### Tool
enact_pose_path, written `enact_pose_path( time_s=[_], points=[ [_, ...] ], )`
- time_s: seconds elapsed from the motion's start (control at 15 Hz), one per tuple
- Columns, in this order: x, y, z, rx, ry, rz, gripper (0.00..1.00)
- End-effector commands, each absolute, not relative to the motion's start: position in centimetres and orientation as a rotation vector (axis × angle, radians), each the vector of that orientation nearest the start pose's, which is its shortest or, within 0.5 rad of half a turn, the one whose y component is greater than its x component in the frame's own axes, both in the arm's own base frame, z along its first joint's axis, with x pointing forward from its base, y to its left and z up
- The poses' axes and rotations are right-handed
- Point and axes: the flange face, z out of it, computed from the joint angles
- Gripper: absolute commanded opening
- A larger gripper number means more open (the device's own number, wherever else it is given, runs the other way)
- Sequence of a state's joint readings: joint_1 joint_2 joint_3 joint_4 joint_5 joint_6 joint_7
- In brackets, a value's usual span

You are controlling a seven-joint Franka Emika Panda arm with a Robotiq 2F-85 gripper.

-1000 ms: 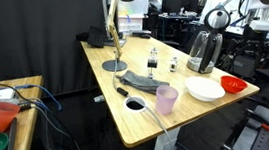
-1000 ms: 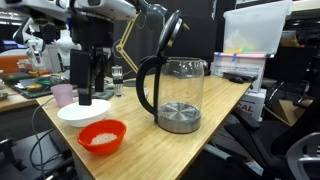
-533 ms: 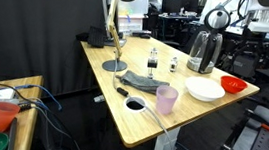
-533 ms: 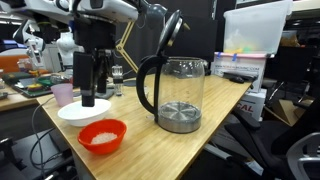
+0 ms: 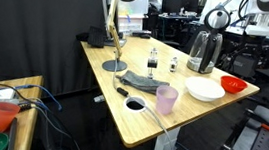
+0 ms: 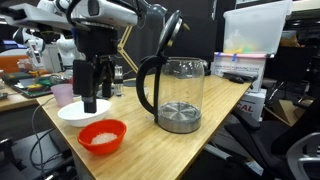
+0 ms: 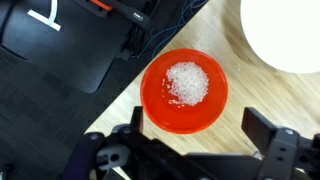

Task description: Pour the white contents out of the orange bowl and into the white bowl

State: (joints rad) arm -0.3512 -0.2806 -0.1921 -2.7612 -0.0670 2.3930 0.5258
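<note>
orange bowl point(image 7: 184, 90): holds white grains point(image 7: 187, 82); on the table point(image 6: 220, 130), just beside the white bowl point(image 7: 285, 35)
fingers point(image 7: 262, 128): spread wide, holding nothing, above and near the orange bowl

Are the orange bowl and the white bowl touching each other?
Apart. The wrist view shows a strip of table between the orange bowl and the white bowl.

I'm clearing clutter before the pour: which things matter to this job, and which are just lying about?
Job: orange bowl holding white grains, white bowl, open gripper.
Lying about: glass kettle, pink cup, grey cloth, desk lamp.
</note>
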Motion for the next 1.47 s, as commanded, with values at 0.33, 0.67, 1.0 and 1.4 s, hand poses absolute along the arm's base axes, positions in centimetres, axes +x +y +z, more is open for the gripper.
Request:
enact_pose_path(
  time_s=[0.33, 0.67, 1.0, 1.4],
  points=[
    [31.6, -19.3, 25.7, -2.698, 1.594, 0.184, 1.0],
    [31.8, -19.5, 25.0, -2.698, 1.603, 0.208, 1.0],
    [31.8, -19.5, 25.0, -2.698, 1.604, 0.208, 1.0],
    [31.7, -18.9, 23.3, -2.698, 1.612, 0.231, 1.0]
  ],
)
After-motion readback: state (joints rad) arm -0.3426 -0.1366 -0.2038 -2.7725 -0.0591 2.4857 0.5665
